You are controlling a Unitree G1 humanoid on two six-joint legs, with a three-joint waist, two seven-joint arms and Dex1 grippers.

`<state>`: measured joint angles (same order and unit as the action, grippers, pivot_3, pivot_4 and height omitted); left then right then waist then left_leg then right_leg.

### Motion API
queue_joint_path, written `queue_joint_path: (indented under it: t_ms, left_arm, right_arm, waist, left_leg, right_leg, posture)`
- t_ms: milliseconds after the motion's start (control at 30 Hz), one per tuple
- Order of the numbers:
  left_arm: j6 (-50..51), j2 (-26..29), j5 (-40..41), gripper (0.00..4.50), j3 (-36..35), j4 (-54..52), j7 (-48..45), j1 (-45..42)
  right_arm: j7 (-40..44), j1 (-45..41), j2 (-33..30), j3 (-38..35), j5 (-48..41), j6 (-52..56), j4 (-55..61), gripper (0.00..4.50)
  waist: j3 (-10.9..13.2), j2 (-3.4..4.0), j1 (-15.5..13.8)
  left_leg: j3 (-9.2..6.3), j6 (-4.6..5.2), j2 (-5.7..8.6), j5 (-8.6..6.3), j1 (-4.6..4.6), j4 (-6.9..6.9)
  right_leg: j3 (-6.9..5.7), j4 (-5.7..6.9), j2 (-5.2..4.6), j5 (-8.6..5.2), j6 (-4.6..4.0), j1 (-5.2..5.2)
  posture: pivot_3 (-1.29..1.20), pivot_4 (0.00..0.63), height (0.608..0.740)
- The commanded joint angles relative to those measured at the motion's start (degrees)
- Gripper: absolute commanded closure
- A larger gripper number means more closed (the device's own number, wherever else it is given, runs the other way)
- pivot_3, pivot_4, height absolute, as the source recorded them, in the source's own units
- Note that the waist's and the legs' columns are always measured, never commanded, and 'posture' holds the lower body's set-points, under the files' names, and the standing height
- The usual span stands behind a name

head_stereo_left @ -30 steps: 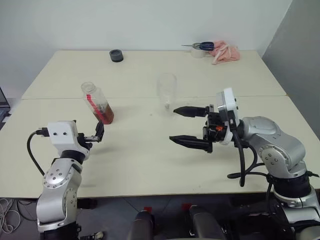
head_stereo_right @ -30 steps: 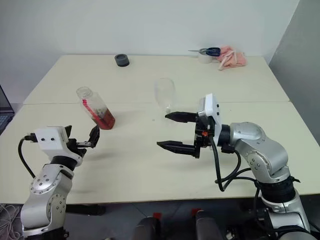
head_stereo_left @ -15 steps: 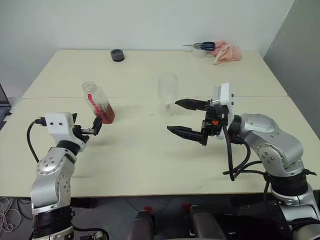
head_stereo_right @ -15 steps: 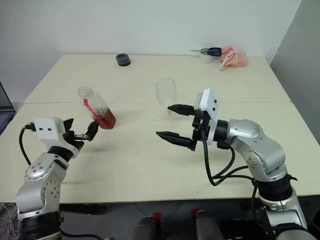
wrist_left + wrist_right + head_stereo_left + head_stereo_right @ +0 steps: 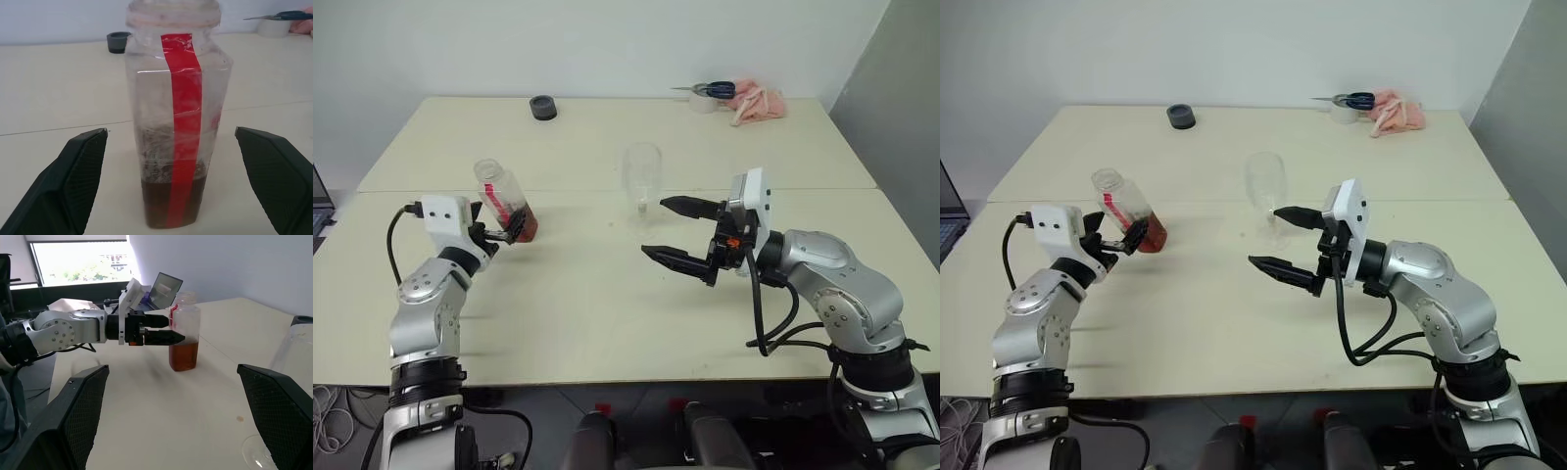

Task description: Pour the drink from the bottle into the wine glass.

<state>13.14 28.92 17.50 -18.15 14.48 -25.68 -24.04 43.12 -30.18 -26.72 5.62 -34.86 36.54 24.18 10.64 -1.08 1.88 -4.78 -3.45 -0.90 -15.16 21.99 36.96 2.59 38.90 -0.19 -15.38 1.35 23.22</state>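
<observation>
The bottle (image 5: 506,201) is clear plastic with a red vertical strip and stands tilted-looking on the left of the table. A little reddish-brown drink (image 5: 171,203) sits in its bottom. My left gripper (image 5: 508,232) is open and level, with its fingertips at the bottle's near side and the bottle (image 5: 173,112) centred between them, not clamped. The wine glass (image 5: 641,181) stands upright mid-table and looks empty. My right gripper (image 5: 655,227) is open and points left just in front of the glass, its upper finger close to the glass foot. It holds nothing.
A black round cap-like object (image 5: 541,108) lies at the far left of the table. Scissors on a tape roll (image 5: 709,93) and a pink cloth (image 5: 755,101) lie at the far right. A seam (image 5: 578,191) runs across between the two tabletops.
My left gripper has moved forward from short of the bottle until its open fingers reach the bottle. The right gripper has stayed almost still, open.
</observation>
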Motion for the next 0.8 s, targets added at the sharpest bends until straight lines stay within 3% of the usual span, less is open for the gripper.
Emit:
queue_joint_path:
  t_ms: [33, 300, 400, 633, 800]
  left_arm:
    - [-3.85, 0.08, -1.00, 0.00, 0.29, 3.57, -0.20, -2.89]
    - [-8.03, -0.42, -1.98, 0.00, 1.06, 9.87, -0.08, -6.14]
    - [-9.02, -0.18, -2.35, 0.58, 1.13, 10.99, -0.24, -6.28]
    - [-9.78, 0.43, -2.25, 2.65, 0.76, 12.11, -0.56, -6.51]
    - [-10.43, 0.80, -2.28, 2.82, 0.55, 12.83, -0.52, -6.40]
  right_arm:
    - [-0.96, -0.13, -0.06, -1.66, -0.26, -0.78, 2.15, 0.03]
    - [-2.34, -0.03, -0.35, -2.12, -0.92, 0.03, 2.77, 0.03]
    - [-2.64, 0.06, -0.39, -2.25, -0.98, 0.17, 2.84, 0.00]
    - [-3.05, -0.11, -0.10, -2.22, -1.13, 0.32, 2.69, 0.00]
    - [-3.39, -0.26, 0.12, -2.19, -1.13, 0.26, 2.49, 0.00]
  waist:
    - [0.00, 0.00, 0.02]
    - [0.00, -0.01, 0.05]
    - [0.00, -0.01, 0.03]
    - [0.01, -0.01, 0.01]
    - [0.00, -0.01, 0.02]
  left_leg:
    - [0.00, 0.00, -0.01, 0.00, 0.00, 0.00]
    - [-0.01, 0.00, 0.01, 0.00, 0.02, 0.01]
    - [-0.03, 0.00, 0.01, 0.00, 0.02, 0.01]
    - [-0.03, 0.00, 0.01, 0.00, 0.02, 0.01]
    - [-0.03, 0.00, 0.01, 0.00, 0.02, 0.01]
  right_leg:
    - [0.00, 0.00, 0.00, 0.00, 0.00, 0.00]
    - [0.00, 0.00, -0.02, 0.00, 0.00, 0.00]
    - [-0.02, 0.01, -0.02, 0.00, 0.00, 0.01]
    - [-0.02, 0.01, -0.02, 0.00, 0.00, 0.01]
    - [-0.02, 0.01, -0.02, 0.00, 0.00, 0.01]
  posture:
    - [0.00, 0.150, 0.740]
    - [0.00, 0.150, 0.740]
    - [0.00, 0.150, 0.740]
    - [0.00, 0.150, 0.740]
    - [0.00, 0.150, 0.740]
